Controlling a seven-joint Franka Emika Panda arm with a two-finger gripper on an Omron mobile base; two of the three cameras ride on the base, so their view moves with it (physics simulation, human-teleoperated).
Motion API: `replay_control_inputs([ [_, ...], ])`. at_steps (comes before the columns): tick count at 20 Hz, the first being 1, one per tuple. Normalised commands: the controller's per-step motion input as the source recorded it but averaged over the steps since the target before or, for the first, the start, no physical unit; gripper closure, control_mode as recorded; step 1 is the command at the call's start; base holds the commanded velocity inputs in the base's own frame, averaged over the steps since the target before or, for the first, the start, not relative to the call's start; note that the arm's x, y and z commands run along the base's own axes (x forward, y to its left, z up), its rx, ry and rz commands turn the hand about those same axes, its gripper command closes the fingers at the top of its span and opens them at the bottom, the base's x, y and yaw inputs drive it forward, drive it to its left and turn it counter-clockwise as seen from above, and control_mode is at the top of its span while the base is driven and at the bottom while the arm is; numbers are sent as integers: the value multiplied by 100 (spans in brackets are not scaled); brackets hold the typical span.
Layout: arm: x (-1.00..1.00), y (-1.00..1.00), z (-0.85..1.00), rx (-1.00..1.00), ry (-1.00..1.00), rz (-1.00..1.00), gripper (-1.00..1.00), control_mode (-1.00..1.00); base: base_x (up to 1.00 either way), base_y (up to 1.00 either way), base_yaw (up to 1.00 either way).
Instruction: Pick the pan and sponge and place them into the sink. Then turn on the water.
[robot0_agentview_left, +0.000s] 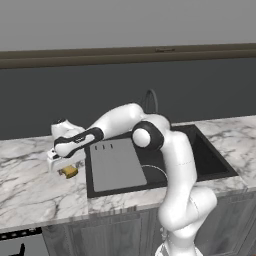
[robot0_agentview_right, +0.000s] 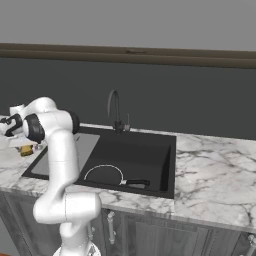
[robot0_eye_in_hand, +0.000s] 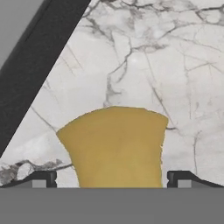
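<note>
Jaws (robot0_eye_in_hand: 112, 178) are seen spread fully apart in the hand view, one dark tip at each side of the sponge (robot0_eye_in_hand: 114, 146). The sponge sits between the tips, with a gap visible on both sides; contact with either tip cannot be confirmed. Nothing is clamped.

The sponge is seen lying on the marble table (robot0_eye_in_hand: 175, 65), yellow-orange, close under the hand. A dark edge of the sink runs diagonally across the upper left of the hand view.

In the left base view the arm is stretched out low to the left, with the hand over the sponge (robot0_agentview_left: 69, 171), which lies on the table (robot0_agentview_left: 30, 190) just left of the sink's (robot0_agentview_left: 212, 160) grey drainboard panel (robot0_agentview_left: 116, 164). The hand is right above the sponge; the tips themselves are too small to be resolved there.

In the right base view the sponge (robot0_agentview_right: 26, 149) is seen as a small yellow spot on the table (robot0_agentview_right: 215, 165), beside the left rim of the sink (robot0_agentview_right: 150, 150) and below the hand.

The pan (robot0_agentview_right: 103, 174) is seen inside the black basin, flat on the bottom, pale rim visible, handle (robot0_agentview_right: 135, 183) pointing right toward the basin's front right corner. In the left base view part of its rim (robot0_agentview_left: 152, 167) is seen behind the arm.

The dark arched faucet (robot0_agentview_right: 115, 111) stands at the back edge of the sink.
</note>
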Motion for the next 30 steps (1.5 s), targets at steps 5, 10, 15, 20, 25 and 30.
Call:
replay_control_inputs([
  [5, -7, -2, -5, 0, 0, -1, 100, -100, 0, 0, 0],
  [10, -45, -44, 3, 6, -4, 0, 100, -100, 0, 0, 0],
  [15, -74, -86, 33, 13, -16, 0, 100, -100, 0, 0, 0],
  [20, -67, -100, 55, 14, -20, 4, 100, -100, 0, 0, 0],
  [25, -59, -100, 69, 12, -16, 4, 100, -100, 0, 0, 0],
  [30, -33, -100, 73, 3, -8, 0, 100, -100, 0, 0, 0],
])
